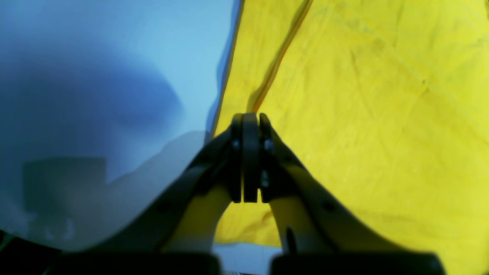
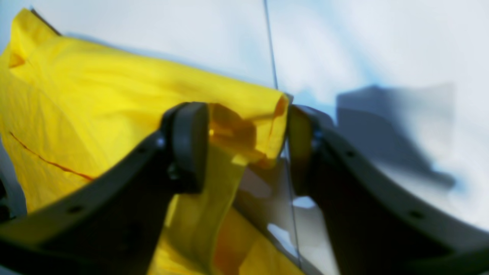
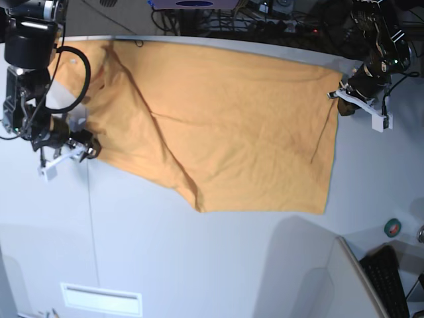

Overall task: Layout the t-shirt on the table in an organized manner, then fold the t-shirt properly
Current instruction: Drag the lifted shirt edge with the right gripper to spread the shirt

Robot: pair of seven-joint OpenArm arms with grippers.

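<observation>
In the left wrist view, the left gripper (image 1: 250,118) is clamped tight, its two black jaws pressed together at the edge of the t-shirt (image 1: 363,114), which fills the right side of the picture in bright yellow; whether a thin layer of cloth is pinched between the jaws cannot be told. The pale table (image 1: 114,57) lies to the left under a soft shadow. In the right wrist view, the right gripper (image 2: 248,149) stands with its jaws apart, and a crumpled corner of the t-shirt (image 2: 114,99) hangs in the gap between them, touching or nearly touching the inner faces without being squeezed. A thin dark seam runs across the table (image 2: 382,46) behind it. In the base view, the t-shirt (image 3: 225,126) lies spread wide across the far part of the table (image 3: 199,265), mostly flat, with a long diagonal ridge and a tucked flap along its near edge. The right gripper (image 3: 85,149) reaches low to the cloth's corner on that view's left, and the left gripper (image 3: 341,99) meets the opposite edge. The laying-out looks nearly done; smoothing the ridge and all the folding appear to remain.
</observation>
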